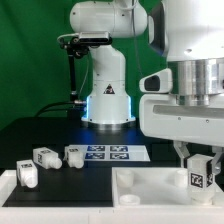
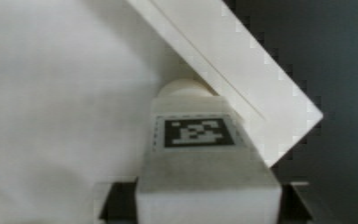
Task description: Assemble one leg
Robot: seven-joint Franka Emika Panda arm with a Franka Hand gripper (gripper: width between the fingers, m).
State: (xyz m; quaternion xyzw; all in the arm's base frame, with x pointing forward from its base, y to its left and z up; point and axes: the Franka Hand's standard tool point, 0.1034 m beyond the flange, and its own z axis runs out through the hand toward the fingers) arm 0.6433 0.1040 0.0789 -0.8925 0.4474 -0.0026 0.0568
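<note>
My gripper (image 1: pixel 199 166) is shut on a leg (image 1: pixel 199 173), a stubby white post with a black-and-white tag, and holds it upright over the corner of the large flat white panel (image 1: pixel 150 185) at the exterior view's right. In the wrist view the leg (image 2: pixel 201 140) sits between my fingers (image 2: pixel 123 202) with its tip close to the panel's raised edge (image 2: pixel 229 60). I cannot tell whether its tip touches the panel. Three more legs (image 1: pixel 27 174) (image 1: pixel 45 158) (image 1: pixel 74 154) lie loose on the black table at the exterior view's left.
The marker board (image 1: pixel 113 153) lies flat on the table in front of the arm's base (image 1: pixel 107 105). A white ledge (image 1: pixel 40 198) runs along the table's front edge. A green backdrop stands behind.
</note>
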